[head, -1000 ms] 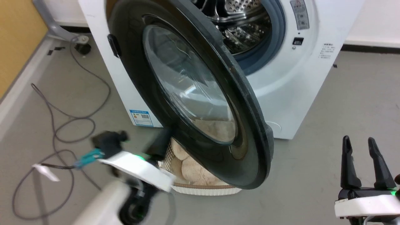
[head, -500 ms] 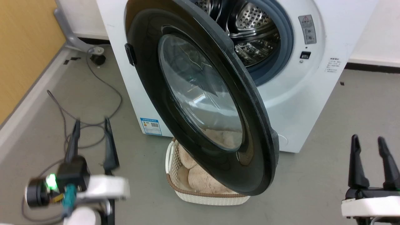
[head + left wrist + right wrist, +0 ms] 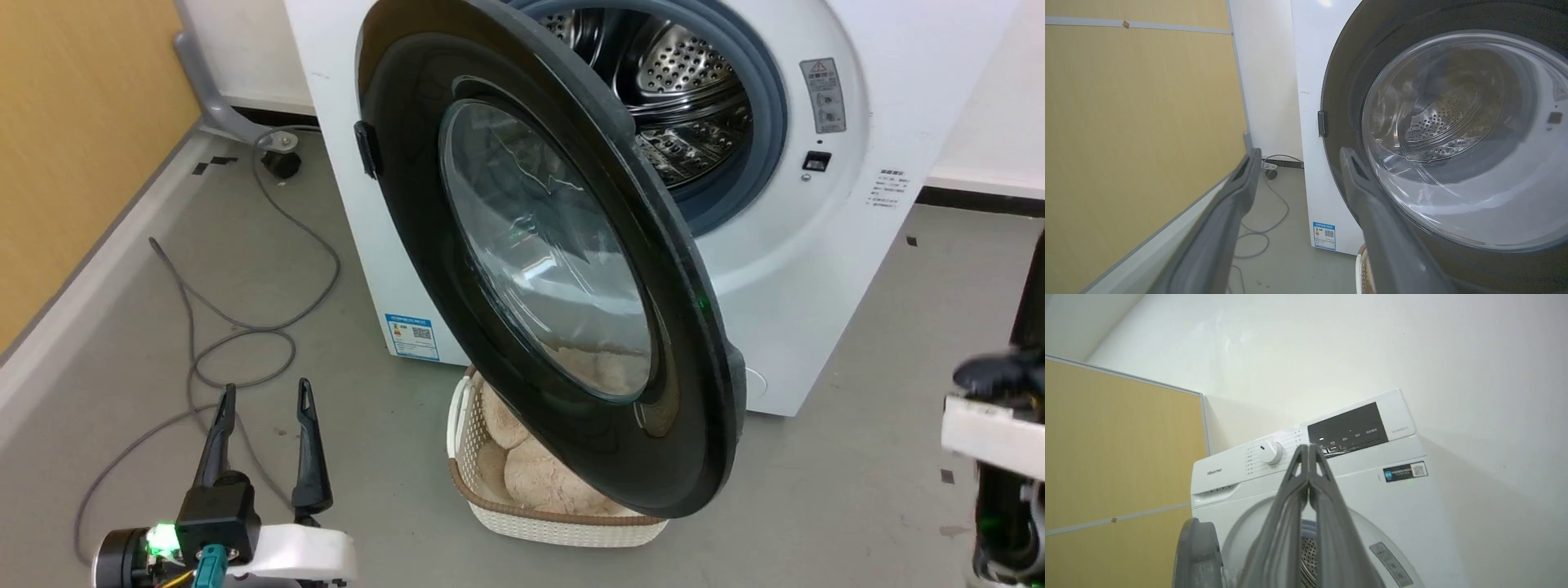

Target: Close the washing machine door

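White wall [image 3: 1331,343], "Hisense" washing machine [image 3: 1363,486] w/ blue QR sticker [image 3: 412,336]

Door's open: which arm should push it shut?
Right. The left gripper is open and low on the door's outer side, pointing past its hinge edge, so it could hardly sweep it toward the washer. The right gripper, shut, points at the panel, nearer the free edge.

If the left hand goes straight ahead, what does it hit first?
The left hand likely meets the white front of the washing machine; its finger nearer the washing machine door may catch that black rim first. Depth unclear.
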